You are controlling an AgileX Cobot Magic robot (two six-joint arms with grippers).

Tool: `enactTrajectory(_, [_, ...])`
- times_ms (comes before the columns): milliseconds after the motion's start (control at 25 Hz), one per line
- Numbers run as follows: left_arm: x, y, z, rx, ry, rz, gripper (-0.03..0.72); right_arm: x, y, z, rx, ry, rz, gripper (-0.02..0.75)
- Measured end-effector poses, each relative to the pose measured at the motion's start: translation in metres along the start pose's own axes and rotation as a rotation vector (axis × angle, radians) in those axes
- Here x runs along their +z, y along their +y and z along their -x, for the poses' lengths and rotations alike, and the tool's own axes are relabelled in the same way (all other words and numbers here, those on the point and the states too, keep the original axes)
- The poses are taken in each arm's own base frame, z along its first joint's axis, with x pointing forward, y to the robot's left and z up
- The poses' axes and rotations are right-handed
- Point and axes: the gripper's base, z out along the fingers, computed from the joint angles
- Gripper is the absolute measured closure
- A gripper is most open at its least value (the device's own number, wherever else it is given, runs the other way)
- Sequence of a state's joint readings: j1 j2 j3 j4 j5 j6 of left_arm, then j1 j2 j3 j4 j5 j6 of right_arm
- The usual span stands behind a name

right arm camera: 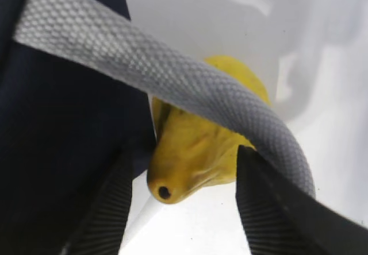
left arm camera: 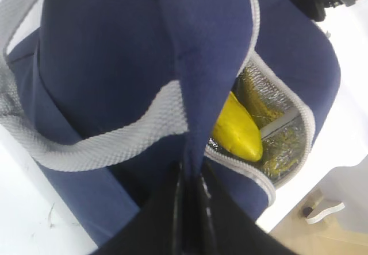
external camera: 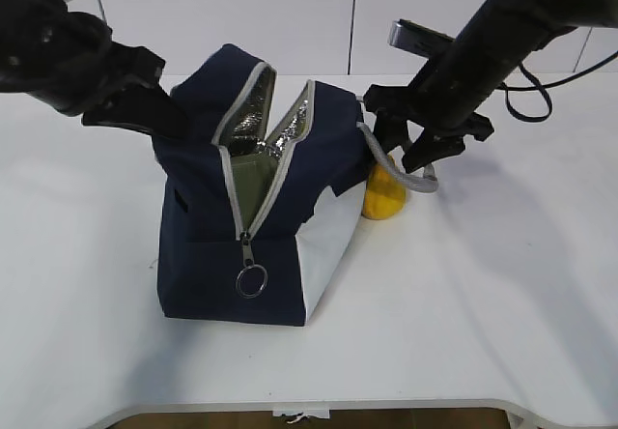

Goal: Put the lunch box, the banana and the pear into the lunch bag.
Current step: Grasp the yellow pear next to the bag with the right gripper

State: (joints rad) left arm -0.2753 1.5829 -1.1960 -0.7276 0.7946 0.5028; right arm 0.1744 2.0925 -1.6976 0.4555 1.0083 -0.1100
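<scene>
The navy lunch bag [external camera: 208,255] stands mid-table with its zipper open. The sage-green lid of the lunch box [external camera: 253,183] shows inside it. In the left wrist view the banana [left arm camera: 236,131] lies inside against the silver lining. My left gripper [external camera: 169,120] is shut on a fold of the bag's navy fabric [left arm camera: 192,174] at its upper left side. The pear [external camera: 383,197] sits on the table against the bag's right side. My right gripper [external camera: 406,154] is open, its fingers on either side of the pear [right arm camera: 195,151]. The bag's grey handle [right arm camera: 172,77] lies across the pear.
The ring pull [external camera: 251,281] hangs at the bag's front, at the low end of the zipper. The white table [external camera: 502,303] runs to a front edge near the bottom of the exterior view. A white wall stands behind.
</scene>
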Motion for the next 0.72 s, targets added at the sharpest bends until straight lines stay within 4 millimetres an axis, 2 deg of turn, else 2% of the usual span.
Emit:
enactTrajectory(480, [0.0,0.0,0.0,0.0,0.0,0.0,0.691,0.0068,-0.0049,0.0005,-0.011,0.009,-0.026,0.3])
enactTrajectory(560, [0.0,0.0,0.0,0.0,0.0,0.0,0.691,0.0064,-0.005,0.0008,-0.014,0.007,-0.029,0.316])
enactTrajectory(720, [0.0,0.0,0.0,0.0,0.0,0.0,0.691,0.0064,-0.0051,0.001,-0.014,0.005,-0.029,0.393])
